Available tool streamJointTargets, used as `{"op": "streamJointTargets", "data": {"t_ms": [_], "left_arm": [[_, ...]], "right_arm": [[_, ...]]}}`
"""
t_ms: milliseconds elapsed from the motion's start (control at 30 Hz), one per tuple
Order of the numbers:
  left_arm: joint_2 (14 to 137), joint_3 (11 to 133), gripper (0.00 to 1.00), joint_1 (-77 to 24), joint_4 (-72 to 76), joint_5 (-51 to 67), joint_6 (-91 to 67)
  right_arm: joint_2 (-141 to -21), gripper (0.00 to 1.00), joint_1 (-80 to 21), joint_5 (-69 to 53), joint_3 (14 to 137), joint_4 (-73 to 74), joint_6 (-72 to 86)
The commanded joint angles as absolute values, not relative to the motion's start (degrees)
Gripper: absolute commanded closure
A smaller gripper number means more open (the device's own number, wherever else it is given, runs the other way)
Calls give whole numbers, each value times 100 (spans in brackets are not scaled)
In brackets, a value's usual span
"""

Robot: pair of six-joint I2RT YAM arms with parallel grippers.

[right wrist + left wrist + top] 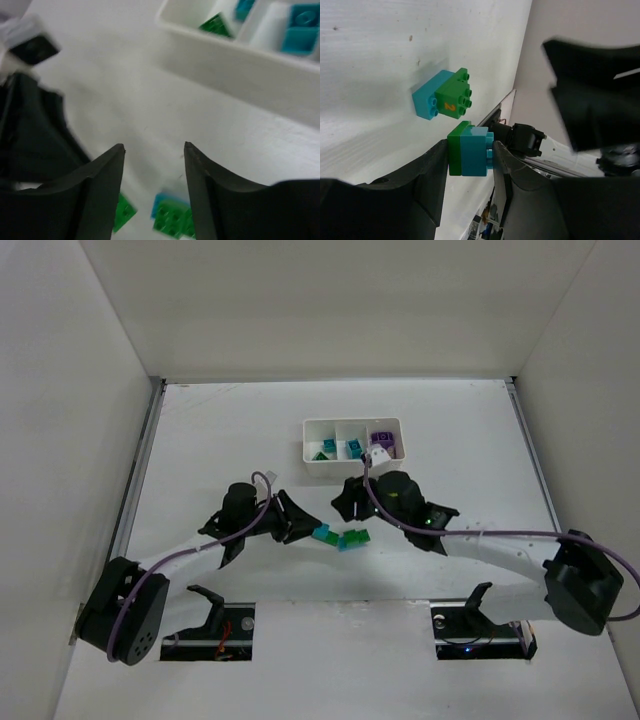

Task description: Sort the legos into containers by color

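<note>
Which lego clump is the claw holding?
The plain green-and-teal clump, pinched in the left claw. The other clump, marked with an orange 2, lies loose on the table.

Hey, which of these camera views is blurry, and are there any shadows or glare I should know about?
Right wrist view: blurred all over, white tray and loose clump both soft. Left wrist view: held clump and loose clump sharp, soft shadow beside the latter; dark arm behind out of focus. Top external view: even light, no glare, faint shadows under the arms.
</note>
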State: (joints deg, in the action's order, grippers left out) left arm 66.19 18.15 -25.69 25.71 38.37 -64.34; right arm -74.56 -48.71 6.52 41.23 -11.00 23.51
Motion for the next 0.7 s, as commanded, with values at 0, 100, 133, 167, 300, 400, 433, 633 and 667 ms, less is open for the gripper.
{"op": "streamJointTargets", "data": {"t_ms": [0,100,133,167,300,400,433,633,667], "left_arm": [[6680,2074,85,-2632,3199,4262,-6723],[6750,2118,86,-2755,3199,4289,-6741],[6767,2136,86,-2790,3173,4289,-6741],[6768,2144,86,-2834,3164,4289,-6741],[6741,2136,85,-2913,3155,4298,-6759],[6662,2145,85,-2913,3146,4333,-6768],[6645,2145,85,-2896,3146,4333,-6768],[6776,2136,85,-2861,3208,4359,-6785],[6811,2153,85,-2861,3208,4359,-6785]], "right_arm": [[-7015,37,-5347,-306,3754,-1608,2321],[-6847,25,-5567,-510,3621,-1696,2154],[-6847,24,-5568,-553,3621,-1688,2136],[-6881,24,-5568,-606,3638,-1705,2127],[-6952,25,-5568,-984,3770,-1600,1943],[-6961,27,-5594,-1125,3823,-1477,1890],[-6961,28,-5603,-1125,3832,-1424,1846],[-6978,34,-5612,-1143,3779,-1284,1784],[-6987,35,-5612,-1143,3797,-1240,1775]]}}
